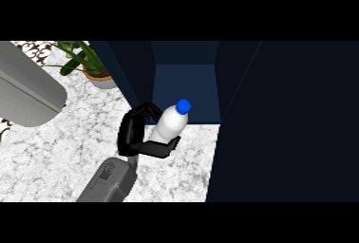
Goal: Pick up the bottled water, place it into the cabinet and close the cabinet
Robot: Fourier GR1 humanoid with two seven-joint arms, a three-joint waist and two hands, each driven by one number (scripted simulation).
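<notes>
A grey forearm rises from the lower edge of the head view, its lower end cut off by the frame, and ends in a black robot hand whose fingers and thumb curl round the lower body of the bottled water. Which arm this is cannot be told from the view alone; it comes in left of centre, and no second hand shows anywhere. The bottle, white with a blue cap, is held tilted, cap leaning up and to the right, above the speckled white surface and just in front of the cabinet. Its base is hidden behind the thumb. The cabinet's opening shows as a dim blue recess, its depth hard to make out; a broad dark panel, apparently the open door, fills the right side of the view and hides whatever lies behind it. At upper left, a potted plant stands near the cabinet, and a large grey rounded object is cropped by the frame.
</notes>
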